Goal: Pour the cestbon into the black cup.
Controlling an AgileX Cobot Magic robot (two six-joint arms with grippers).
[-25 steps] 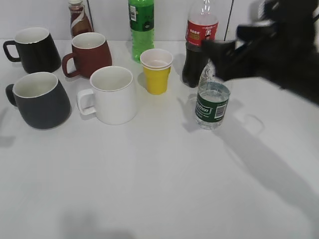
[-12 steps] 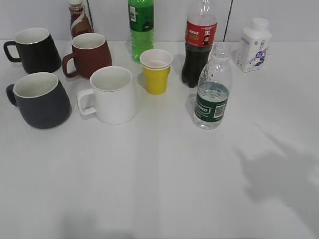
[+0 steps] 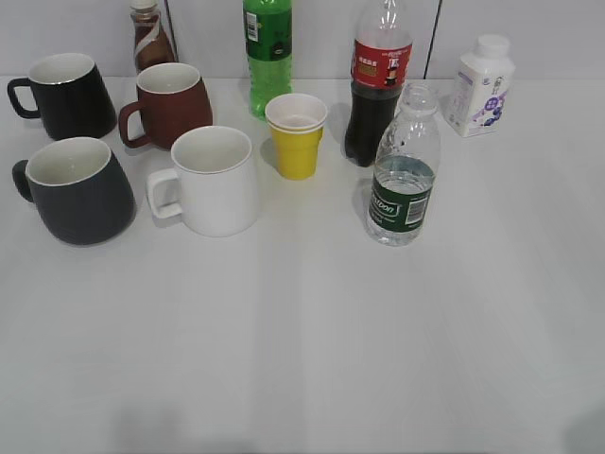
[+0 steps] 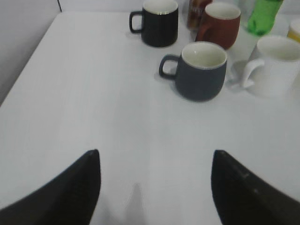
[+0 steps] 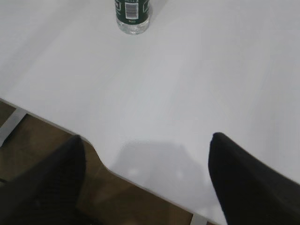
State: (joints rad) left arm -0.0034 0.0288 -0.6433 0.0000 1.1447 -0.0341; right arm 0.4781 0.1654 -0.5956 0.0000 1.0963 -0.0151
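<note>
The cestbon bottle (image 3: 404,170) stands upright and capless right of centre on the white table; its base shows at the top of the right wrist view (image 5: 132,14). The black cup (image 3: 77,192), a matte charcoal mug with an off-white inside, stands at the left, handle to the left; it also shows in the left wrist view (image 4: 200,71). My left gripper (image 4: 154,157) is open and empty over bare table, well short of the cup. My right gripper (image 5: 147,145) is open and empty over the table's near edge, far from the bottle. Neither gripper shows in the exterior view.
A glossy black mug (image 3: 64,95), a maroon mug (image 3: 170,103), a white mug (image 3: 214,180), a yellow paper cup (image 3: 297,135), a green soda bottle (image 3: 267,52), a cola bottle (image 3: 376,85), a brown bottle (image 3: 149,36) and a white bottle (image 3: 481,85) stand at the back.
The right arm, which stood over the cestbon bottle one second ago, has pulled back out of the exterior view. The bottle and cups have not moved.
</note>
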